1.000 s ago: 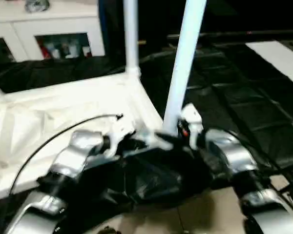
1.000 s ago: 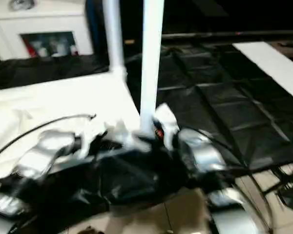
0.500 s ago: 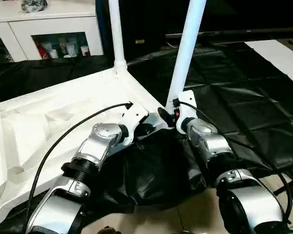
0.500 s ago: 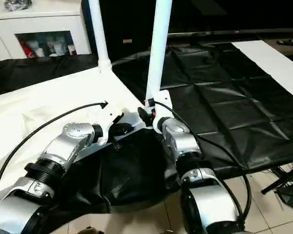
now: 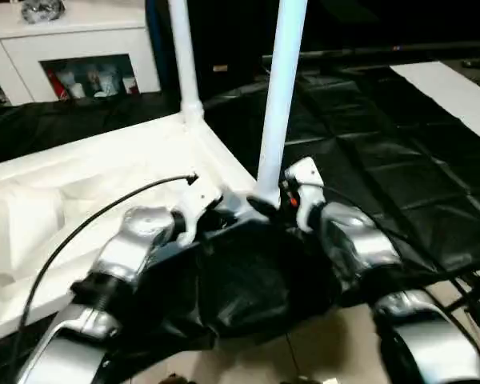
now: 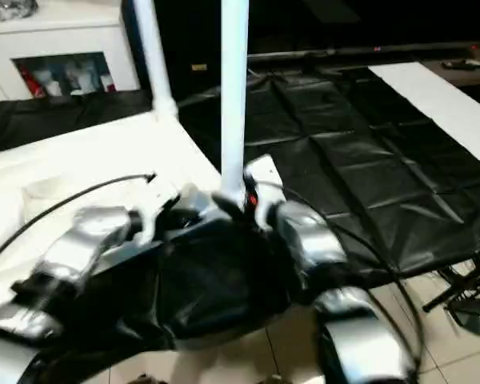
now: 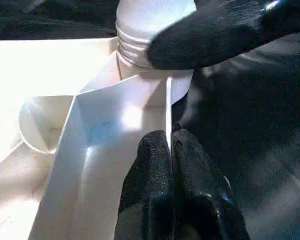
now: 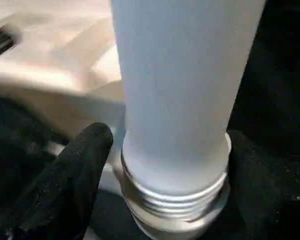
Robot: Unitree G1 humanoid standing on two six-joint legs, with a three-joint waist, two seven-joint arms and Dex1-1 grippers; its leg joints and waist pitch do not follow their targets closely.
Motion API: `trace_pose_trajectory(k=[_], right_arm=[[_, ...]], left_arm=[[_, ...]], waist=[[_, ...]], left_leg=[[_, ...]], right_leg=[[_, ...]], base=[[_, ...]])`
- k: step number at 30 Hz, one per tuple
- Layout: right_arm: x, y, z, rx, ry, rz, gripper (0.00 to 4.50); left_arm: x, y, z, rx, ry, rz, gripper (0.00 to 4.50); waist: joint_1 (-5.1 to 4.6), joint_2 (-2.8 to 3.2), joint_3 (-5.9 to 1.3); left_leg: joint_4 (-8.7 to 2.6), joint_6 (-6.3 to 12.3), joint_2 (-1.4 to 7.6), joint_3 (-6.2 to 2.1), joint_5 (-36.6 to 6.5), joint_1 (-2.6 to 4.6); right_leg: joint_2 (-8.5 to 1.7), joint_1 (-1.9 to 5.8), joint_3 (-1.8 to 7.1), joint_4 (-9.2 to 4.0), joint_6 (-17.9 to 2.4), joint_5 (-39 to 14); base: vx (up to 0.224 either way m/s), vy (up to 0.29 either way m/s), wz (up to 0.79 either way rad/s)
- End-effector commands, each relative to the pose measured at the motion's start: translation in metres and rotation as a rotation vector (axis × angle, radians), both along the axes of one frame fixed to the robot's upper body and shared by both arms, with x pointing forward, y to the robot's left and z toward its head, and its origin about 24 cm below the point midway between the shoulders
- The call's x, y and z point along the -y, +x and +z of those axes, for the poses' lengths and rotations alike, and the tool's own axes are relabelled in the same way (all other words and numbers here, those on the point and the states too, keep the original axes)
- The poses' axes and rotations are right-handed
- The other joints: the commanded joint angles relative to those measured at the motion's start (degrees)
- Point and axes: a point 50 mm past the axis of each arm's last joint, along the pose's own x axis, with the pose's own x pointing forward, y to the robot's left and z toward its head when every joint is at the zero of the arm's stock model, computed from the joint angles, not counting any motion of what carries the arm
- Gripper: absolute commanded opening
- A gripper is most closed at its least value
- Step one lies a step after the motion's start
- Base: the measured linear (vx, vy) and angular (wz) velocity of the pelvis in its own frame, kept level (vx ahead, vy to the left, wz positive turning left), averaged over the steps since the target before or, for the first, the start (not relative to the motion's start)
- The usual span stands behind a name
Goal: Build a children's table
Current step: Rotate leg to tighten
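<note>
The white tabletop (image 5: 104,176) lies underside up on a black sheet. Two white legs stand upright in its corner sockets, a far leg (image 5: 182,56) and a near leg (image 5: 278,104). My left gripper (image 7: 170,142) is shut on the thin rim wall (image 7: 167,100) of the tabletop just beside the near corner. My right gripper (image 8: 170,150) is open, its black fingers (image 8: 75,170) standing on either side of the near leg's threaded base (image 8: 175,200). In the head view both grippers meet at that corner, the left gripper (image 5: 224,204) and the right gripper (image 5: 270,200).
A white cabinet (image 5: 80,48) with glass doors stands at the back left. The black sheet (image 5: 384,160) spreads to the right, with a white board (image 5: 456,88) beyond it. A black cable (image 5: 104,208) arcs over my left forearm. Tiled floor (image 5: 336,344) lies nearest me.
The head views have shifted and tilted. Both grippers stay at the near corner and the near leg stays upright in its socket.
</note>
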Motion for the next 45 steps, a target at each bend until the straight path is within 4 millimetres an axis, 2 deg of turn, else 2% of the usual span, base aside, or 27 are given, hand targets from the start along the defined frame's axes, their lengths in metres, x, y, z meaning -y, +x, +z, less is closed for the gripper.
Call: trace_pose_trajectory(k=[1, 5, 10, 13, 20, 23, 24, 25, 28, 29, 30, 32, 35, 38, 40, 42, 44, 45], right_arm=[[-0.011, -0.012, -0.002, -0.01, -0.031, 0.187, 3.75], [0.009, -0.015, 0.003, 0.0, -0.062, 0.245, 3.75], [0.019, -0.019, 0.009, 0.006, -0.073, 0.293, 3.75], [0.021, -0.021, 0.011, 0.005, -0.074, 0.318, 3.39], [0.024, -0.023, 0.013, -0.004, -0.06, 0.336, 2.89], [0.019, -0.024, 0.011, -0.016, -0.041, 0.338, 2.78], [0.017, -0.024, 0.01, -0.019, -0.03, 0.325, 2.77], [0.015, -0.023, 0.009, -0.02, -0.022, 0.307, 2.76], [0.006, -0.012, 0.001, -0.031, -0.02, 0.134, 2.74], [0.004, -0.01, 0.0, -0.033, -0.02, 0.107, 2.74], [0.0, -0.006, -0.002, -0.035, -0.019, 0.048, 2.74], [-0.006, -0.002, -0.005, -0.044, -0.009, -0.024, 2.74], [-0.03, 0.009, -0.008, -0.093, 0.041, -0.231, 2.74], [-0.039, 0.011, -0.008, -0.1, 0.041, -0.287, 2.74], [-0.059, 0.012, -0.007, -0.077, 0.014, -0.296, 2.74], [-0.065, 0.01, -0.006, -0.072, 0.022, -0.271, 2.74], [-0.071, 0.008, -0.003, -0.097, 0.112, -0.211, 3.29], [-0.071, 0.008, -0.003, -0.098, 0.116, -0.21, 3.29]], left_arm=[[0.02, -0.005, 0.021, 0.083, -0.092, -0.158, 0.0], [0.014, -0.016, 0.019, 0.046, -0.079, -0.24, 0.0], [0.006, -0.023, 0.018, 0.016, -0.064, -0.287, 0.0], [0.002, -0.026, 0.017, 0.003, -0.049, -0.301, 0.0], [-0.002, -0.029, 0.016, -0.018, -0.045, -0.313, 0.0], [-0.002, -0.025, 0.016, -0.008, -0.047, -0.266, 0.0], [0.0, -0.021, 0.016, 0.001, -0.05, -0.232, 0.0], [0.001, -0.018, 0.017, 0.011, -0.051, -0.196, 0.0], [0.004, 0.0, 0.019, 0.065, -0.034, -0.049, 0.0], [0.004, 0.003, 0.019, 0.074, -0.023, -0.022, 0.0], [0.006, 0.008, 0.019, 0.083, -0.014, 0.017, 0.0], [0.008, 0.013, 0.02, 0.092, -0.01, 0.063, 0.0], [0.018, 0.03, 0.024, 0.113, -0.004, 0.215, 0.0], [0.022, 0.035, 0.026, 0.119, -0.006, 0.262, 0.0], [0.031, 0.039, 0.027, 0.138, -0.014, 0.29, 0.0], [0.033, 0.039, 0.028, 0.143, -0.021, 0.279, 0.0], [0.036, 0.036, 0.028, 0.153, -0.044, 0.232, 0.0], [0.036, 0.036, 0.028, 0.154, -0.045, 0.23, 0.0]], waist=[[0.25, -0.18, -3.79], [0.79, -0.09, -3.79], [1.39, -0.15, -3.86], [1.5, -0.09, -3.96], [1.43, -0.17, -3.84], [1.48, -0.21, -3.88], [1.46, -0.49, -3.88], [1.52, -0.33, -3.89], [1.18, -0.48, -3.69], [1.21, -0.68, -3.82], [1.22, -0.52, -3.78], [1.08, -0.5, -3.9], [0.7, -0.13, -4.22], [0.47, -0.08, -4.46], [0.34, -0.08, -4.66], [0.32, -0.11, -4.54], [0.38, -0.3, -4.44], [0.39, -0.3, -4.42]], left_leg=[[-3.44, 3.57, 0.54, 0.3, -11.1, 0.31], [-3.43, 3.39, 0.65, 0.37, -11.5, 0.45], [-3.5, 2.97, 0.65, 0.29, -11.1, 0.47], [-3.41, 3.36, 0.65, 0.31, -9.9, 0.38], [-3.5, 2.96, 0.58, 0.31, -10.8, 0.4], [-3.49, 2.77, 0.58, 0.29, -10.4, 0.4], [-3.49, 2.84, 0.56, 0.31, -10.2, 0.35], [-3.49, 2.75, 0.55, 0.24, -10.0, 0.36], [-3.59, 1.86, 0.35, 0.29, -10.8, 0.46], [-3.6, 1.29, 0.29, 0.2, -11.0, 0.44], [-3.63, 1.19, 0.32, 0.2, -11.0, 0.56], [-3.59, 1.02, 0.28, 0.18, -10.3, 0.49], [-3.4, 0.43, 0.12, 0.2, -8.0, 0.45], [-3.2, 1.45, 0.08, 0.18, -5.7, 0.15], [-2.99, 2.34, -0.02, 0.19, -4.1, 0.06], [-3.01, 2.94, -0.06, 0.25, -4.5, 0.1], [-3.03, 3.89, 0.09, 0.32, -5.6, 0.08], [-3.05, 4.01, 0.12, 0.31, -6.0, 0.05]], right_leg=[[-3.26, 3.34, 2.59, -4.61, -13.1, -8.7], [-3.17, 3.09, 2.68, -4.63, -13.0, -9.3], [-3.12, 3.13, 2.71, -4.55, -12.5, -9.2], [-3.05, 3.1, 2.69, -4.23, -12.8, -6.9], [-3.05, 3.05, 2.67, -4.48, -12.6, -8.7], [-3.06, 3.09, 2.71, -4.45, -12.3, -8.6], [-3.05, 3.13, 2.7, -4.47, -12.2, -8.5], [-3.15, 3.13, 2.69, -4.42, -12.3, -8.5], [-3.17, 2.85, 2.78, -4.77, -11.8, -11.4], [-3.25, 3.1, 2.71, -4.83, -11.2, -12.7], [-3.24, 2.92, 2.78, -4.92, -11.0, -13.0], [-3.22, 2.99, 2.81, -4.78, -10.9, -11.9], [-3.09, 3.04, 2.82, -4.25, -12.1, -6.8], [-3.07, 3.43, 2.74, -3.68, -13.3, -0.9], [-3.06, 3.53, 2.64, -3.36, -14.3, 2.5], [-3.05, 3.56, 2.62, -3.47, -14.5, 2.4], [-3.23, 3.63, 2.69, -3.63, -14.5, 1.2], [-3.3, 3.66, 2.71, -3.68, -14.4, 0.8]], base=[[0.0, 0.0, 0.0], [0.0, 0.0, 0.0], [0.0, 0.0, 0.0], [0.0, 0.0, 0.0], [0.0, 0.0, 0.0], [0.0, 0.0, 0.0], [0.0, 0.0, 0.0], [0.0, 0.0, 0.0], [0.0, 0.0, 0.0], [0.0, 0.0, 0.0], [0.0, 0.0, 0.0], [0.0, 0.0, 0.0], [0.0, 0.0, 0.0], [0.0, 0.0, 0.0], [0.0, 0.0, 0.0], [0.0, 0.0, 0.0], [0.0, 0.0, 0.0], [0.0, 0.0, 0.0]])
